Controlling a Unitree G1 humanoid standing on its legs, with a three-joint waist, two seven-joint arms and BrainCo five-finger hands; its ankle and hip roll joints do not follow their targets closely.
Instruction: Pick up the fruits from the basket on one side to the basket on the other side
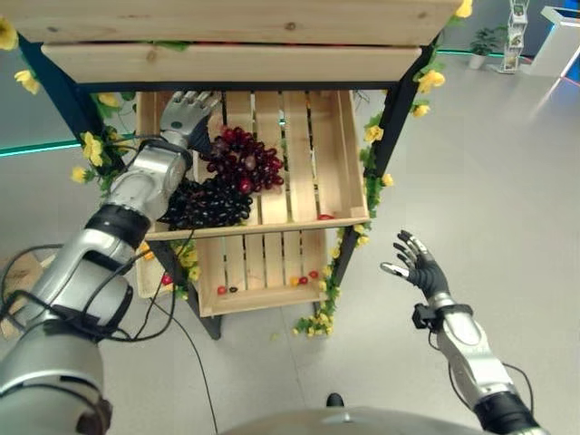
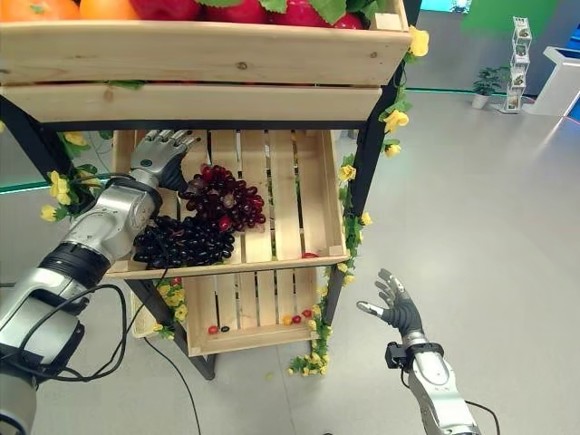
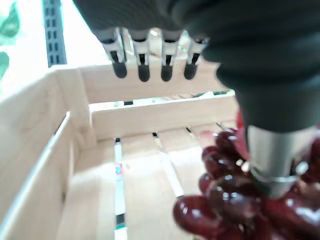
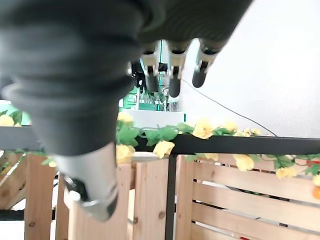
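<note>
The left hand (image 2: 159, 152), fingers straight, hovered inside the middle wooden crate (image 2: 313, 195) beside the red grape bunch (image 2: 224, 197), mid-reach; closing on the bunch appeared next, while the right hand (image 2: 397, 309) idled spread.

Red grapes (image 2: 224, 198) lie in a loose, glossy bunch near the middle of the wooden crate (image 2: 317, 181), toward its left half. Dark grapes (image 2: 184, 241), nearly black, lie heaped at seven o'clock from the red ones, touching them and resting against the crate's front rim. The crate's right half is bare slats.
</note>
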